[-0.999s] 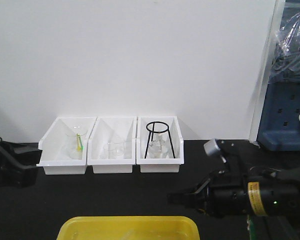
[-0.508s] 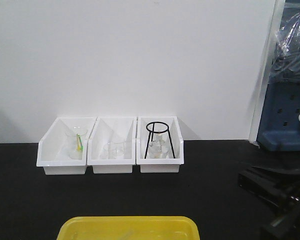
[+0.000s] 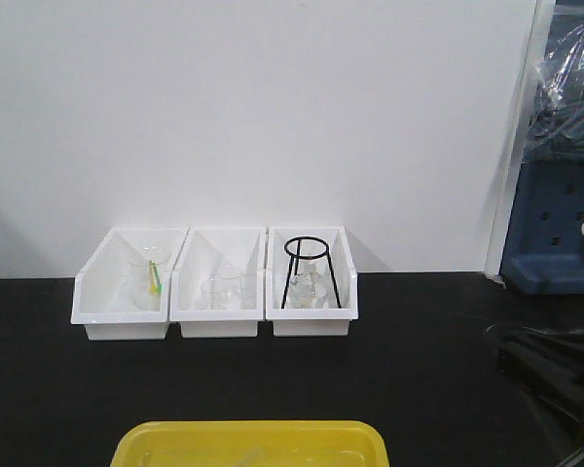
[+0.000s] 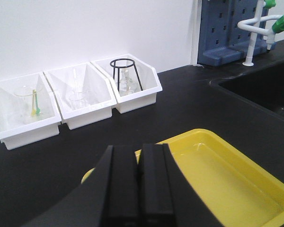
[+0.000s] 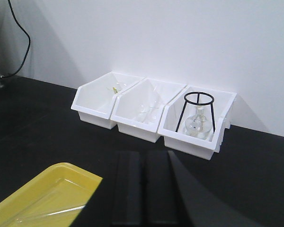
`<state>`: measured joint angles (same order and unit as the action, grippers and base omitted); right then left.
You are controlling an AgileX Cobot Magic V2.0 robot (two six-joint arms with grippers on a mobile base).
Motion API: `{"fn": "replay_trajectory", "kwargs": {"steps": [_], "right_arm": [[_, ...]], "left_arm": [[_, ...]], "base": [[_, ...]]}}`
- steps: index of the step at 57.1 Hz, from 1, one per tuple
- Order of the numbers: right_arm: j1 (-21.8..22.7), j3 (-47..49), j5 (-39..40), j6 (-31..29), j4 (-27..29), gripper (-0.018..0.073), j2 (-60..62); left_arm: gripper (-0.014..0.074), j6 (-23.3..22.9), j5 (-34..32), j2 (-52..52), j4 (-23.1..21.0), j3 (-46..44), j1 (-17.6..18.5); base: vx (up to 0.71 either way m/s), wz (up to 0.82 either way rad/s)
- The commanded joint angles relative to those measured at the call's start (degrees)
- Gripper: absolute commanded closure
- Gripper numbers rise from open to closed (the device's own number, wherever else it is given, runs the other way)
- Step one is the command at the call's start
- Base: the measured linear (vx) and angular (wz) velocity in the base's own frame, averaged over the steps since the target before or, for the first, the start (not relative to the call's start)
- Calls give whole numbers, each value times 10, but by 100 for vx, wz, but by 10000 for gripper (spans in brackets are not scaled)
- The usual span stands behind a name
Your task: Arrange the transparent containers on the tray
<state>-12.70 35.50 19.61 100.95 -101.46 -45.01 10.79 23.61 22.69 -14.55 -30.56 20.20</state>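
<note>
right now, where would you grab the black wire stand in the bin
Probably the top ring of the black wire stand, coming straight down from above: it stands upright in the right-hand white bin, whose walls block its splayed legs.

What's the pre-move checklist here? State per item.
1. Left pincer free: ok, shut, nothing between its jaws.
2. Right pincer free: ok, shut, empty.
3. Yellow tray within view: ok, in front of both wrists.
4. Test tube in the tray: cannot tell; faint clear shape only, count unclear.
5. White bins apart from the tray: ok.
6. Black ring stand upright in right-hand bin: ok.
</note>
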Motion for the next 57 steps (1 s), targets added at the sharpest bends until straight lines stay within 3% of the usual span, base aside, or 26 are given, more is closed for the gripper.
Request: {"fn": "replay_trajectory", "kwargs": {"steps": [1, 18, 27, 31, 46, 55, 57], "right_arm": [[1, 15, -16, -5, -12, 572, 4], [1, 15, -16, -5, -12, 572, 4], [1, 15, -15, -5, -12, 572, 4], [1, 15, -15, -5, -12, 572, 4], [1, 15, -15, -5, -12, 572, 4], [1, 15, -15, -5, -12, 572, 4], [1, 15, -15, -5, -12, 572, 4]], "left_arm": [[603, -1, -47, 5, -10, -15, 3], [603, -1, -48, 5, -8, -15, 3], [603, -23, -60, -20, 61, 15, -1], [603, -38, -85, -44, 72, 51, -23], [603, -12, -147, -148, 69, 223, -150], [603, -13, -210, -221, 65, 346, -188], [603, -16, -187, -237, 67, 347, -191]], "base": [[0, 0], [0, 0], [0, 0], [0, 0], [0, 0], [0, 0], [0, 0]]}}
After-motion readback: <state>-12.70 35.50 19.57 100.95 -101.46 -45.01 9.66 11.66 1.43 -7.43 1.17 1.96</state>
